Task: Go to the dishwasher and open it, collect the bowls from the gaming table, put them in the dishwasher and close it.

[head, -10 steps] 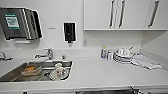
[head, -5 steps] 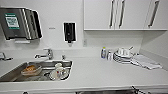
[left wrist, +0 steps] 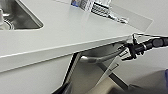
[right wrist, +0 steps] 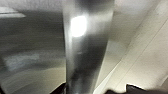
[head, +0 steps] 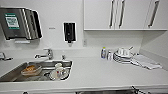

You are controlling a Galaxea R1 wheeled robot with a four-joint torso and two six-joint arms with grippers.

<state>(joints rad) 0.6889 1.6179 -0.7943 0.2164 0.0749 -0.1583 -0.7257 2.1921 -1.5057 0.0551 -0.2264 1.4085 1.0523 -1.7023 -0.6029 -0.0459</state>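
Note:
The dishwasher's steel front (left wrist: 98, 51) sits under the white counter edge, with its bar handle (left wrist: 100, 59) across it. My right arm reaches in from the side, and its gripper (left wrist: 126, 51) is at the end of that handle. In the right wrist view the shiny handle bar (right wrist: 85, 50) runs very close in front of the camera. A dark part of my left gripper (left wrist: 62, 90) shows below the counter, left of the dishwasher. The bowls and the gaming table are out of view.
The white counter (head: 105, 72) lies ahead with a steel sink (head: 15, 75) holding a pale orange dish (head: 31, 70) and white crockery (head: 58, 72). A tap (head: 48, 53), small bottles (head: 106, 53), stacked plates (head: 122, 57) and a cloth (head: 146, 62) stand behind. Wall cupboards (head: 120, 15) hang above.

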